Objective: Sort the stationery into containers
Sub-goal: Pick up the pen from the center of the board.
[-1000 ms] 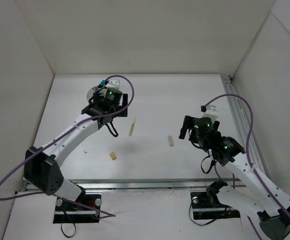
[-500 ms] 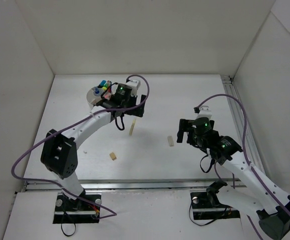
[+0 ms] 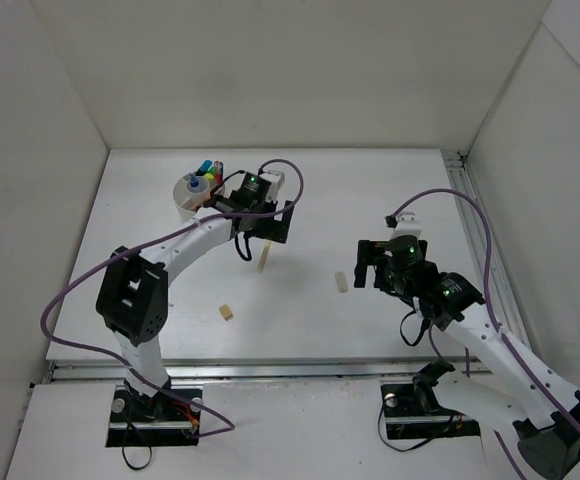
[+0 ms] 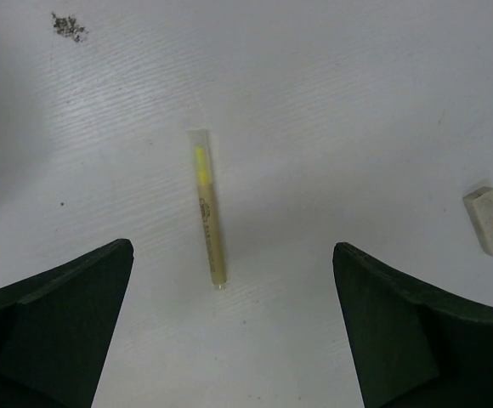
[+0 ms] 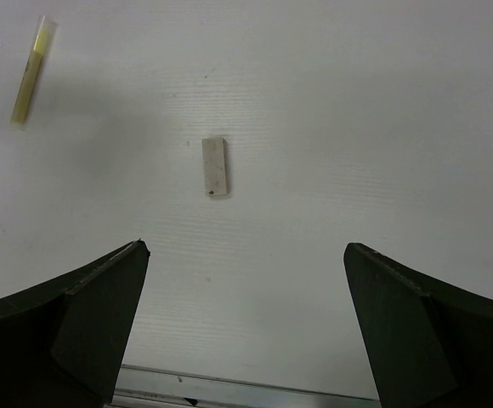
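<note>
The white divided bowl (image 3: 188, 197) stands at the back left with several coloured items in it. A cream stick (image 3: 264, 254) lies right of it; in the left wrist view the cream stick (image 4: 207, 206) lies just ahead of my open, empty left gripper (image 4: 232, 251), which hovers over its far end in the top view (image 3: 268, 232). One beige eraser (image 3: 341, 282) lies mid-table, just left of my open, empty right gripper (image 3: 362, 264). In the right wrist view that eraser (image 5: 215, 167) lies ahead of the right gripper (image 5: 245, 246). A second eraser (image 3: 227, 313) lies near the front.
White walls enclose the table on three sides. A metal rail (image 3: 485, 250) runs along the right edge, and the table's front edge (image 5: 229, 387) shows under the right gripper. The mid-table eraser also shows at the right of the left wrist view (image 4: 489, 221).
My left gripper has swung right and nearer, from over the bowl to above the cream stick, uncovering the bowl. My right gripper has barely moved.
</note>
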`<move>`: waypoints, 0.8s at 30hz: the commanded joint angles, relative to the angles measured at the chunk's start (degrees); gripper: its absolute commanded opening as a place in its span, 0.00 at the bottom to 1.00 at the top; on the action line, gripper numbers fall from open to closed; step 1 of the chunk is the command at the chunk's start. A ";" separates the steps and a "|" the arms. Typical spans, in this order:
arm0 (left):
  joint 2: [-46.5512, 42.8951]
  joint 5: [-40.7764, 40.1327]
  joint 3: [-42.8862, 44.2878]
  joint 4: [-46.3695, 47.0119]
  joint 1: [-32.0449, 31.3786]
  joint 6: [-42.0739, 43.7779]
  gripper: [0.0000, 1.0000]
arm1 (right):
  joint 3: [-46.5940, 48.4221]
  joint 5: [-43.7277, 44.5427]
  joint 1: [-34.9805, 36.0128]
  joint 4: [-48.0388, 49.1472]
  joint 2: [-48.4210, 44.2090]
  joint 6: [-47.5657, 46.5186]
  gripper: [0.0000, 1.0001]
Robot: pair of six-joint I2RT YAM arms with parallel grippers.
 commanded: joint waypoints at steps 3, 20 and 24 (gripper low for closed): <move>-16.15 -13.72 -9.49 3.93 -4.57 0.84 1.00 | -0.88 -1.20 -0.48 2.81 -1.25 -1.01 0.98; -13.75 -12.62 -16.82 19.97 -3.79 2.77 1.00 | -4.14 -2.52 -0.74 3.43 -6.97 0.92 0.98; -8.30 -3.08 -12.68 19.61 0.76 0.06 1.00 | -4.22 -2.96 -0.65 3.34 -7.32 1.01 0.98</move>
